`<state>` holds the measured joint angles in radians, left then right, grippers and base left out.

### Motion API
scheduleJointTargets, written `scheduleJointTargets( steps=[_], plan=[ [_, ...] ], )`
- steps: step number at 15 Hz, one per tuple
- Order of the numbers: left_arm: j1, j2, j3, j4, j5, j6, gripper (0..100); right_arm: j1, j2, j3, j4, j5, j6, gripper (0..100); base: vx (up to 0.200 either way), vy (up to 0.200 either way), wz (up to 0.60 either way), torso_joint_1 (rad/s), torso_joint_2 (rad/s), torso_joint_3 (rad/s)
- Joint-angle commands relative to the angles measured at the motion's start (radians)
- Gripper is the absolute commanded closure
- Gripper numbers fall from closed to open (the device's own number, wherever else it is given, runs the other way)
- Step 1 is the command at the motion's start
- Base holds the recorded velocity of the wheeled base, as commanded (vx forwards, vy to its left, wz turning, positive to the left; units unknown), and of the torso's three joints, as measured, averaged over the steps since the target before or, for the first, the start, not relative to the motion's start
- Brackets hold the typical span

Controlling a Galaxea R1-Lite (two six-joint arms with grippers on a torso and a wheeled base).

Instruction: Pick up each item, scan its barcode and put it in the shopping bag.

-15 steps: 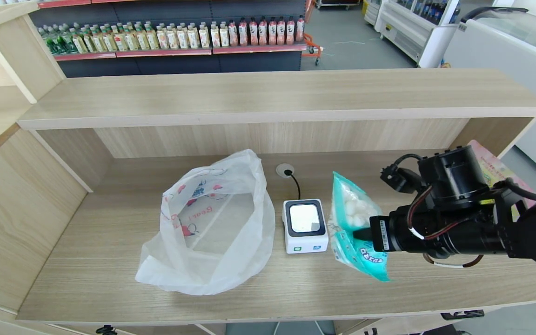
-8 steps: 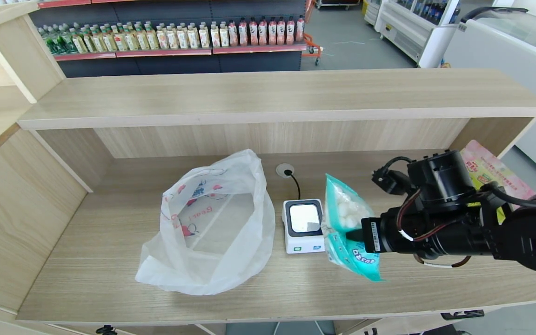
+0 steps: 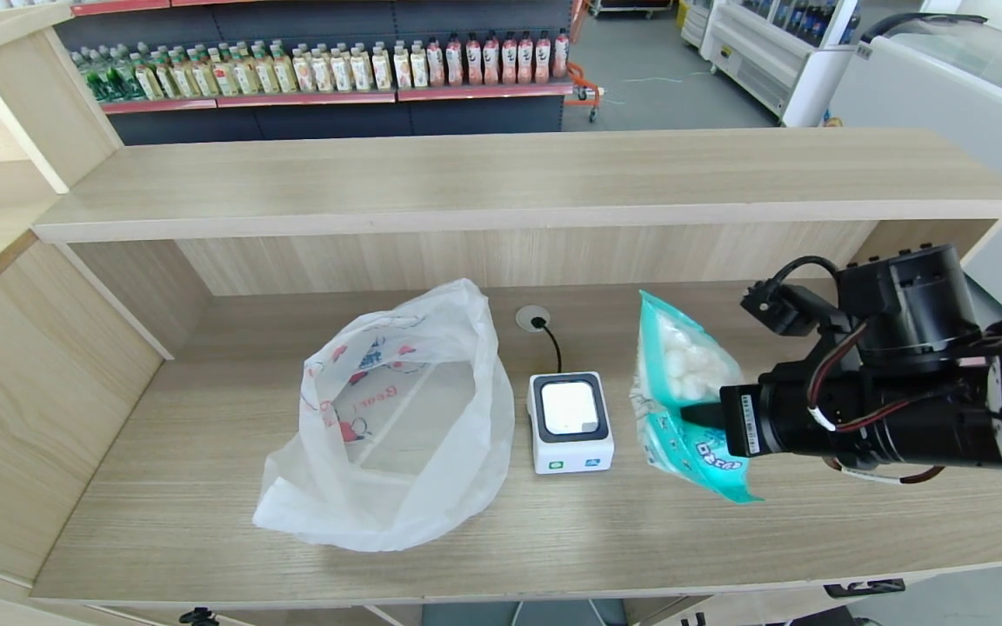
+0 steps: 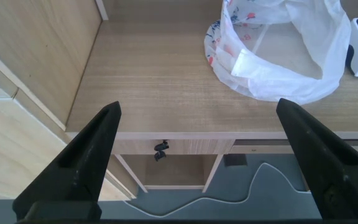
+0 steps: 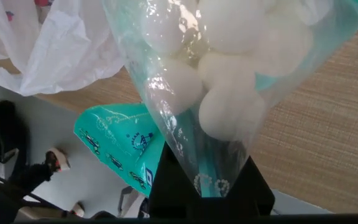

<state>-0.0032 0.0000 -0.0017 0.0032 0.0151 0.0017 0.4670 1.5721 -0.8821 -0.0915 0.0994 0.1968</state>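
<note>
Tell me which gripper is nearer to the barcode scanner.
Right. The right gripper holds the snack bag beside the scanner; the left gripper is off beyond the shopping bag.

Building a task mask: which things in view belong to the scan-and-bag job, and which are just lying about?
Job:
- teal packet, gripped by the right hand
- scanner
- shopping bag

Lying about:
- bottles on the store shelf
- freezer cabinet

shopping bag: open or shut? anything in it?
Open, and it looks empty: the shopping bag gapes upward in the head view, with just its own plastic and the counter grain showing through.
</note>
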Motion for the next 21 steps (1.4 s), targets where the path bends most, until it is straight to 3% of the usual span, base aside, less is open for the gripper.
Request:
scheduleJointTargets(
  steps=[1,3,10,12,17,21],
  plan=[
    [0.0,0.0,0.0,0.0,0.0,0.0,0,-0.001,-0.03,0.011,0.001,0.0,-0.019,100,0.0,0.0,0.0,0.0,0.0,0.0],
    [0.0,0.0,0.0,0.0,0.0,0.0,0,-0.001,-0.049,0.029,0.001,0.006,-0.054,100,0.0,0.0,0.0,0.0,0.0,0.0],
    [0.0,0.0,0.0,0.0,0.0,0.0,0,-0.001,-0.076,0.063,-0.002,0.005,-0.08,100,0.0,0.0,0.6,0.003,0.0,0.002],
    [0.0,0.0,0.0,0.0,0.0,0.0,0,-0.004,-0.069,0.081,0.001,0.005,-0.083,100,0.0,0.0,0.0,0.0,0.0,0.0],
    [0.0,0.0,0.0,0.0,0.0,0.0,0,-0.137,0.025,0.088,0.009,0.003,-0.073,100,0.0,0.0,0.0,0.0,0.0,0.0],
    [0.0,0.0,0.0,0.0,0.0,0.0,0,-0.157,0.083,0.135,-0.034,0.003,-0.071,100,0.0,0.0,0.0,0.0,0.0,0.0]
  ],
)
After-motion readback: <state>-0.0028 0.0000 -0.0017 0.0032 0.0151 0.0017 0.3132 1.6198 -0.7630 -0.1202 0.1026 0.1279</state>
